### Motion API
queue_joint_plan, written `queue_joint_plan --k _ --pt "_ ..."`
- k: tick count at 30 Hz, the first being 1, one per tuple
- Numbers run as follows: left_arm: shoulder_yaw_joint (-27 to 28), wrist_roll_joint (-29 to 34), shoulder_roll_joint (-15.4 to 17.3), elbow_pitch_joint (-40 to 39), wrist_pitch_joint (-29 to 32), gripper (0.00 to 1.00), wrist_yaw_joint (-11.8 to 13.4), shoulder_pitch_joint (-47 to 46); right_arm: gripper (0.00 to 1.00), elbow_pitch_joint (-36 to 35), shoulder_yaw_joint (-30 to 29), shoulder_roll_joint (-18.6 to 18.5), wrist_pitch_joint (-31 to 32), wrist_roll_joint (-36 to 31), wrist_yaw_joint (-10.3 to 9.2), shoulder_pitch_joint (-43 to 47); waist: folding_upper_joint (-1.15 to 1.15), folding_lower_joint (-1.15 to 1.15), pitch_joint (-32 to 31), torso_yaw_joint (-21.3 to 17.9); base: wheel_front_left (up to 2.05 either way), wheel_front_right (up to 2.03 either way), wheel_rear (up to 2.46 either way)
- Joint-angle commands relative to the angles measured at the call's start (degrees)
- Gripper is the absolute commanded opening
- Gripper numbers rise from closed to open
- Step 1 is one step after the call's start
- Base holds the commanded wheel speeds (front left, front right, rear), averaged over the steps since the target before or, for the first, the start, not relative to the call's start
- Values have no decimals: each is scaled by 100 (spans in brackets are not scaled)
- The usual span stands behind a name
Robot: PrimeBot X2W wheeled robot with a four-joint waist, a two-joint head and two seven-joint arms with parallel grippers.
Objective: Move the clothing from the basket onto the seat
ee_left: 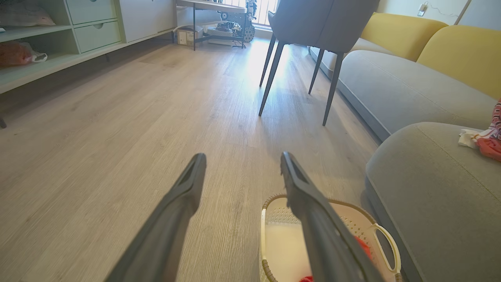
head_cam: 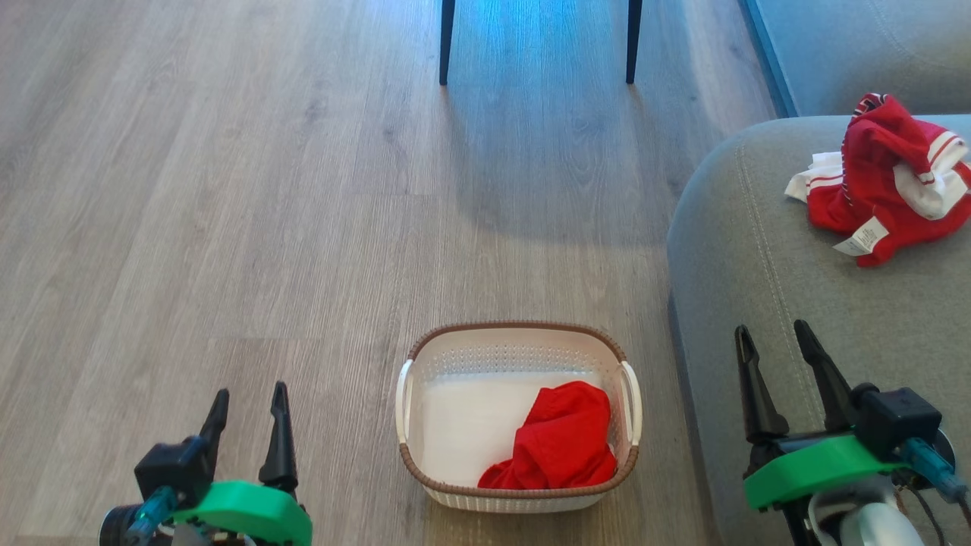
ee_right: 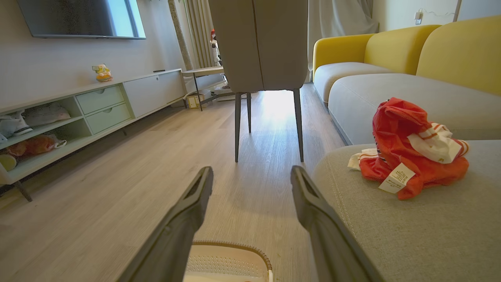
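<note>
At the frame's lower corners, your left hand (head_cam: 250, 390) and right hand (head_cam: 771, 327) both point up, fingers wide and empty; shorts (head_cam: 561, 440) lie in the basket (head_cam: 516, 327), jersey (head_cam: 887, 174) on the seat (head_cam: 758, 265).

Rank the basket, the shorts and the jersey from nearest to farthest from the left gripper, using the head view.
1. basket, just right of the left gripper.
2. shorts, in the basket's right half.
3. jersey, far right on the seat.
</note>
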Motion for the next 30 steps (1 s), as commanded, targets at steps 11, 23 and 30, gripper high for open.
queue_joint_plan --k 11,23,30 --pt "248 119 -36 -147 -72 100 -85 -130 100 -143 69 6 -104 25 -1 -132 0 0 27 -7 0 0 0" --pt "284 165 -69 -168 -72 100 -124 -112 100 -161 67 6 -111 8 -1 -170 0 0 133 -77 0 0 0" --pt "150 196 -50 -69 -71 100 -258 -254 100 -331 -11 6 -100 -130 -1 -303 0 0 414 -129 0 0 0"
